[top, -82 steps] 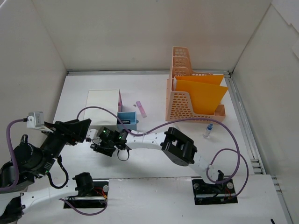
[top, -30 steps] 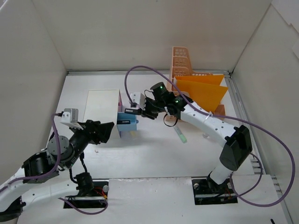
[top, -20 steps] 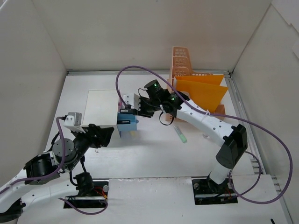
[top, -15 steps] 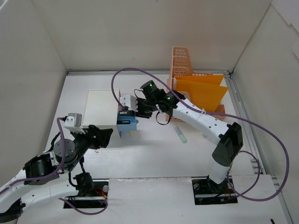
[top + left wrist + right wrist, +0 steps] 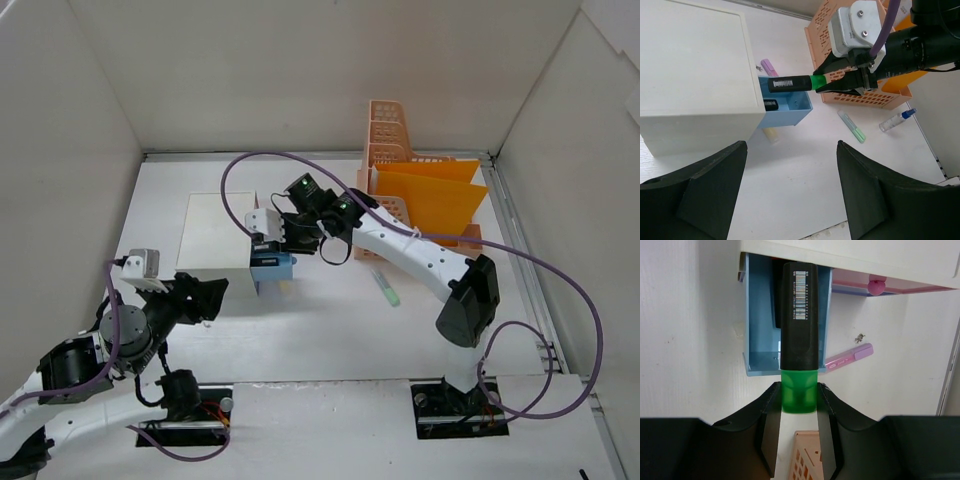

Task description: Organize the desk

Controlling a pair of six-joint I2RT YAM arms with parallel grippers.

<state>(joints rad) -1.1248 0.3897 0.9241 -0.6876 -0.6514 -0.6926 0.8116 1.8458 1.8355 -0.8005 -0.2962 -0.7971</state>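
the right gripper (image 5: 799, 394) pinches the green cap end of a black highlighter (image 5: 799, 315), its fingers (image 5: 769, 415) pressed against the cap on both sides. the pen is held level over the open blue drawer (image 5: 757, 315) of the small white drawer unit (image 5: 213, 230), its barcoded end pointing toward the unit's front. another dark pen (image 5: 771, 104) lies inside the drawer. a pink drawer (image 5: 890, 288) with a round knob sits beside the blue one, shut.

the left gripper (image 5: 205, 297) hovers high at the near side of the drawer unit, its fingers (image 5: 715, 185) spread wide and holding nothing.

the desk (image 5: 330, 330) — a flat white top walled in by white panels — stretches under both arms. on it lie a purple highlighter (image 5: 771, 67) just beyond the drawer, a pale green highlighter (image 5: 386, 289) near the middle, a small spray bottle (image 5: 896, 120) with a blue cap, and a pale yellow pen (image 5: 771, 134) partly under the drawer. a peach file rack (image 5: 392, 140) holding orange folders (image 5: 435, 205) stands at the far right.
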